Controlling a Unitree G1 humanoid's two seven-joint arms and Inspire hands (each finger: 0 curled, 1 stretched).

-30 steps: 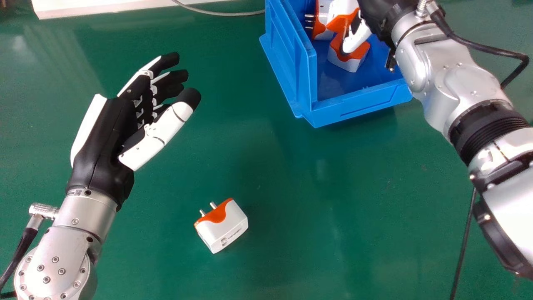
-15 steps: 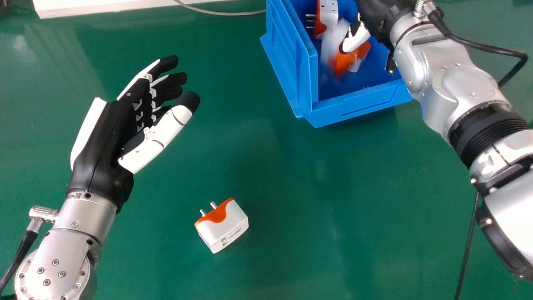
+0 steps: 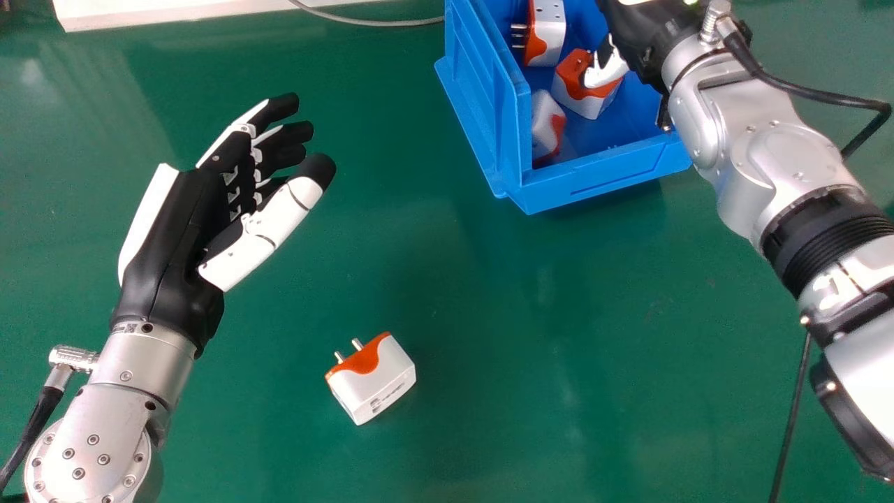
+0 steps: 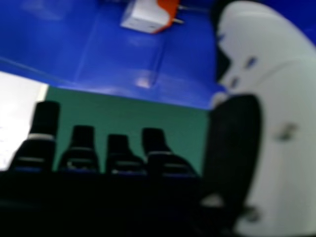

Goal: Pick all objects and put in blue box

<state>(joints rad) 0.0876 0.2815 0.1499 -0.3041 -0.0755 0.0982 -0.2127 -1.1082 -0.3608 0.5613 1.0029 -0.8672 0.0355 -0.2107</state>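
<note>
- Head view: the loose charger [image 3: 374, 384] lies on the green table [image 3: 475, 300], its prongs angled up and left in the picture, well apart from the blue box [image 3: 607, 173].
- Inside the box are three more: the far charger [image 3: 550, 31], prongs toward the left wall; the middle charger [image 3: 576, 103]; and the near charger [image 3: 545, 129], by the left wall toward the front corner.
- The right hand [image 3: 607, 72] is over the box, its thumb overlapping the middle charger; whether they touch I cannot tell. The hand and wrist cover part of the box's right side.
- The left hand [image 3: 174, 237] is above the table at the left, fingers loosely extended, thumb set wide, holding nothing, well apart from the loose charger.
- The box's front wall stands between the loose charger and the inside of the box.
- A white panel [image 3: 174, 10] lies along the far left edge, with a grey cable [image 3: 391, 23] running from it toward the box. A black cable [image 3: 789, 419] hangs at the lower right; another cable [image 3: 824, 87] loops off the right wrist.
- Right hand view: the right hand [image 4: 165, 160] has its fingers straight and its thumb wide, nothing between them. A charger [image 4: 148, 15] sits in the blue box beyond.
</note>
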